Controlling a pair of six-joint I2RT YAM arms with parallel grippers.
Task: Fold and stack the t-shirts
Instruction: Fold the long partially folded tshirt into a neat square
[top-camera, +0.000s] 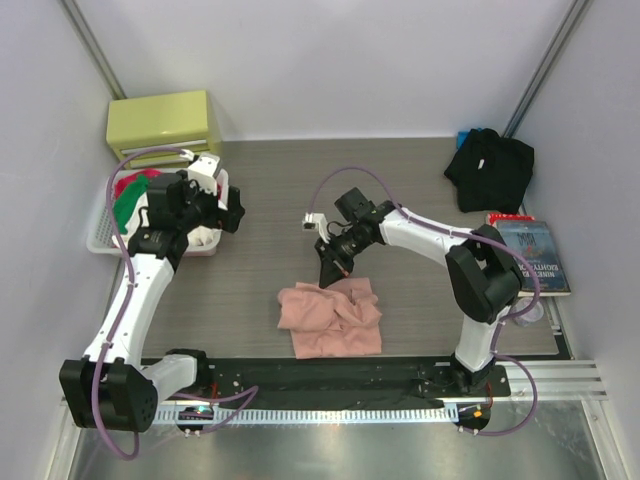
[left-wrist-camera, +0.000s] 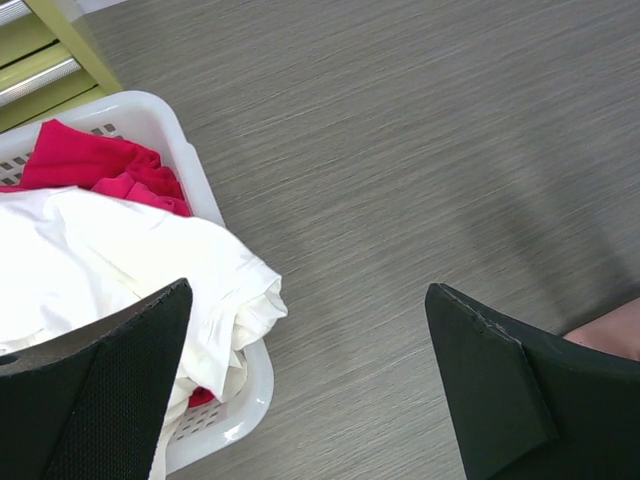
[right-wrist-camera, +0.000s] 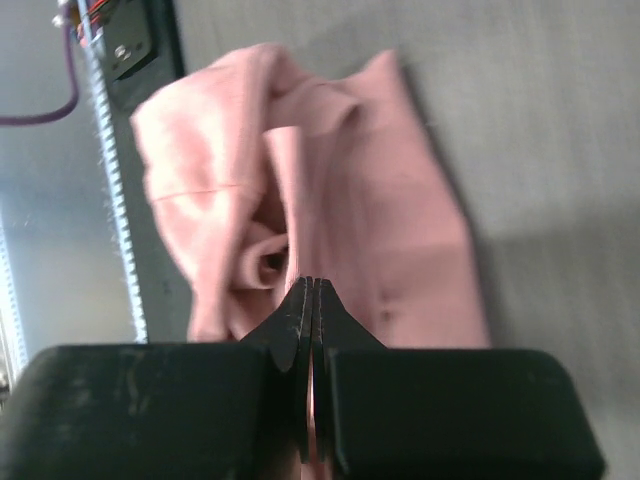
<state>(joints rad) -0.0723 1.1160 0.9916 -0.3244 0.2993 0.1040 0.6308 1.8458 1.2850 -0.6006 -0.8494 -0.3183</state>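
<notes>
Below centre of the top view, the crumpled salmon-pink cloth t-shirt (top-camera: 330, 318) lies just under the right gripper (top-camera: 328, 275), clamped on its upper fold; the left gripper (left-wrist-camera: 308, 290) gapes, well apart.

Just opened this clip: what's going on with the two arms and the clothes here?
The right tool is shut, pinching a raised fold of the crumpled salmon-pink t-shirt, which lies near the front of the table. The left tool hangs open and empty by the white laundry basket, which holds a white garment and a red garment. The black t-shirt sits bunched in the far right corner, with neither arm on it. Nothing is folded or stacked yet.
</notes>
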